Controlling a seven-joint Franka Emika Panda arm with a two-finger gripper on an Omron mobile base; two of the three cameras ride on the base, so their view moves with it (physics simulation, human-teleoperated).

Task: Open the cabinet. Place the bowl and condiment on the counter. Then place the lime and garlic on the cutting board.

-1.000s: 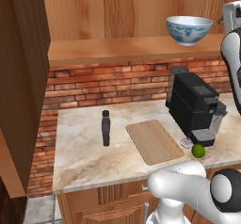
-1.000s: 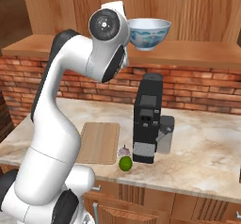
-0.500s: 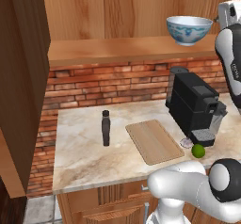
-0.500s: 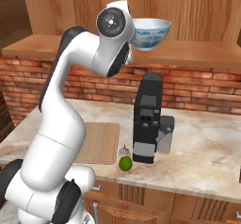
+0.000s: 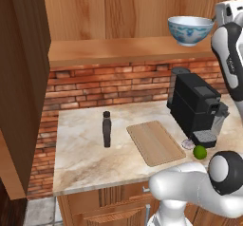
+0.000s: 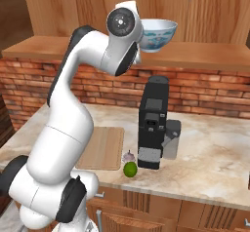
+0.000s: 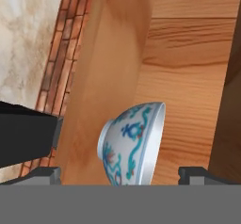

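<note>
The cabinet (image 5: 21, 78) hangs open, its brown door swung out at the left. On its shelf stands the white and blue bowl (image 5: 190, 29) (image 6: 157, 34). In the hand view my gripper (image 7: 120, 176) is open, with the bowl (image 7: 132, 145) between its fingertips (image 7: 44, 173), untouched. The dark condiment (image 5: 107, 129) bottle stands upright on the counter (image 5: 85, 158), left of the cutting board (image 5: 155, 142) (image 6: 100, 147). The lime (image 5: 200, 151) (image 6: 130, 169) and the garlic (image 5: 188, 144) (image 6: 128, 156) lie side by side on the counter, off the board's right edge.
A black coffee machine (image 5: 194, 106) (image 6: 152, 124) stands on the counter below the bowl, right behind the lime and garlic. A brick wall backs the counter under the shelf (image 5: 109, 49). Wooden drawers run beneath the counter's front edge.
My hand has drifted a little closer to the bowl on the shelf. The bowl, bottle, lime and garlic have stayed put.
</note>
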